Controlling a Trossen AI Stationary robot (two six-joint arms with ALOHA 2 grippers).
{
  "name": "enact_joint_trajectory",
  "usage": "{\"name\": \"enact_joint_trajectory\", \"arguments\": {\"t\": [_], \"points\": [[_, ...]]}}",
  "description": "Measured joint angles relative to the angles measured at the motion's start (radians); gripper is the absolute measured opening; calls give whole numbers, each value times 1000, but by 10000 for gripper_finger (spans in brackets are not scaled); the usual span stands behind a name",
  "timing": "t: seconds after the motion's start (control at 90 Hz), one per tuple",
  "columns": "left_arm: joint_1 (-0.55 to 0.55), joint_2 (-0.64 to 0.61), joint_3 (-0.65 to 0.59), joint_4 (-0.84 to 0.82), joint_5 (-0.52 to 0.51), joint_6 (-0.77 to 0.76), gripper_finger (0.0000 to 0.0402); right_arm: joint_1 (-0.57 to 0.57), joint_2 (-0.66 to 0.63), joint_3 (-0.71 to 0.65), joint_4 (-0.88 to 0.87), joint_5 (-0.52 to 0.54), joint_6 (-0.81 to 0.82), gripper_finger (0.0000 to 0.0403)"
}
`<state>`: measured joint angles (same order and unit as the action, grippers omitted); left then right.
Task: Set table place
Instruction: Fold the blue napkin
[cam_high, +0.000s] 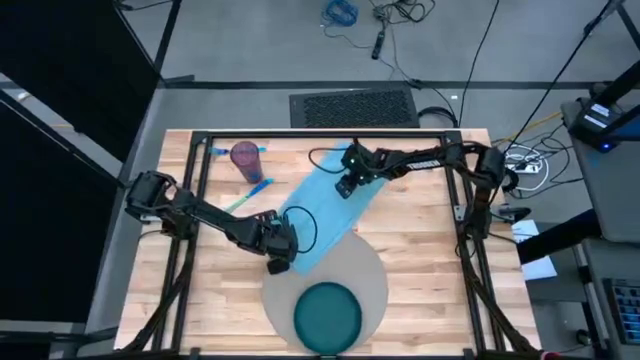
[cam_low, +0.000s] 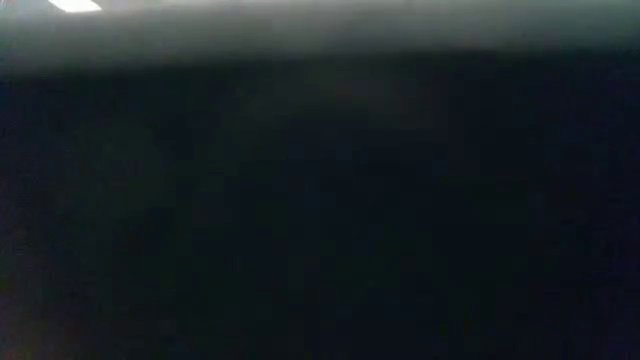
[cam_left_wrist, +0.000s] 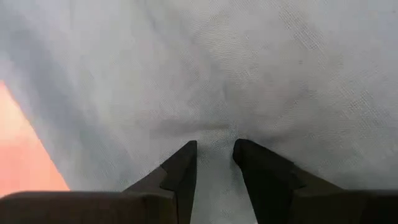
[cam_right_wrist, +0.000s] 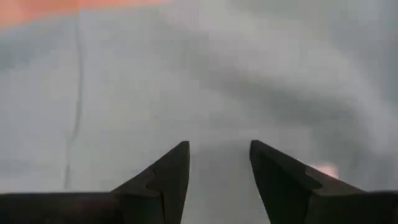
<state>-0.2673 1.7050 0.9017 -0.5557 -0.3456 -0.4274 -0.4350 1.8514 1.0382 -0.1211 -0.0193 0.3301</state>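
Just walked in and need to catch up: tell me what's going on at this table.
Both arms are working a light blue napkin spread diagonally across the table. The left end effector is open over its near corner by the grey placemat, and the right end effector is open over the far end. A teal plate already sits on the placemat. A purple cup stands at the back.

Beyond the far edge I see grey floor (cam_high: 250, 40) with a dark vent grille (cam_high: 353, 106), loose cables (cam_high: 385, 15), and a power strip (cam_high: 527, 165) at right.

Left tool (cam_left_wrist: 214, 149) is open at the pale cloth (cam_left_wrist: 249, 74).
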Motion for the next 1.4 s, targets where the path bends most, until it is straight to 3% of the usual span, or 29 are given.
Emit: {"name": "enact_joint_trajectory", "arguments": {"t": [0.156,0.3,0.567,0.878,1.2,1.4], "points": [[-5,-36,48,-79,-84,19,109,15,-43,73,-42,-2,-40,157],[-5,-81,69,-112,-98,22,109,55,-89,135,-139,-7,-34,157],[-3,-103,67,-228,-100,14,109,275,-106,148,-225,-61,7,157],[-3,-103,11,-230,-81,-13,109,485,-106,149,-253,22,91,157],[-3,-103,-60,-181,-56,-11,109,541,-46,150,-145,25,130,157],[-5,-103,-82,-168,-75,67,109,545,9,150,-84,20,122,157]]}}
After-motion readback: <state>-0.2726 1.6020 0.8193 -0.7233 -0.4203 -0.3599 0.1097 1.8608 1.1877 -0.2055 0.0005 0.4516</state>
